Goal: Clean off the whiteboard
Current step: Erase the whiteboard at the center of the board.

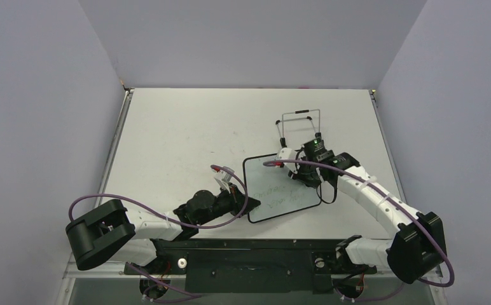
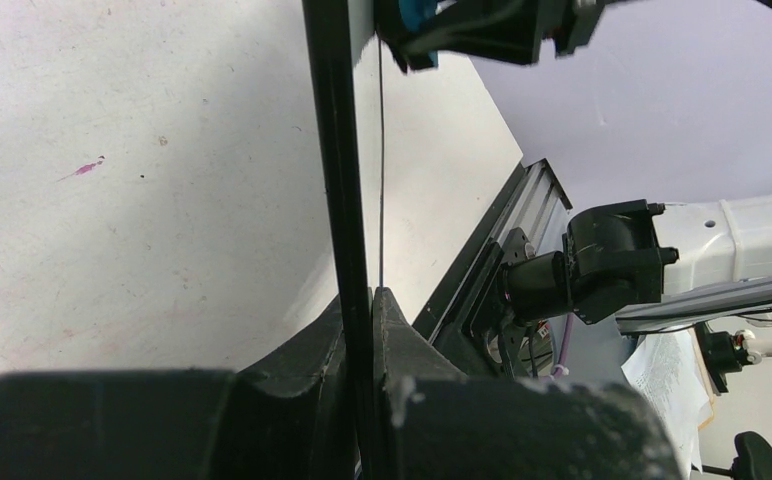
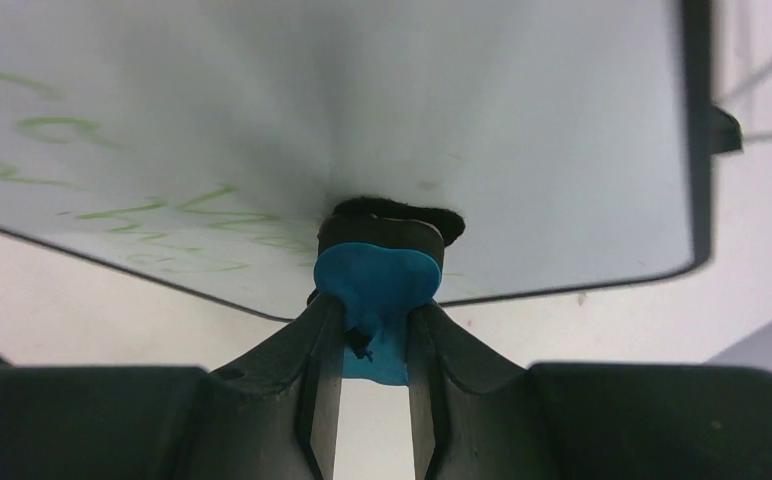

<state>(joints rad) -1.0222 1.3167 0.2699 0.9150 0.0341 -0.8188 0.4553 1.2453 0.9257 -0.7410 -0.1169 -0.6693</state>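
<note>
Two pincers meet on the whiteboard [image 1: 275, 197], which sits on the table [image 1: 179, 127] at about four o'clock from its centre in the top view. At the board's eight o'clock edge the left pincer [image 2: 362, 300] is clenched on the black frame, which is pinched between both fingers. At the board's one o'clock the right pincer [image 3: 374, 310] grasps a blue eraser [image 3: 374, 280], its dark pad pressed on the white surface. In the right wrist view, green handwriting [image 3: 132, 215] lies toward nine o'clock of the eraser. A wire stand [image 1: 299, 122] lies beyond the board at twelve o'clock.
</note>
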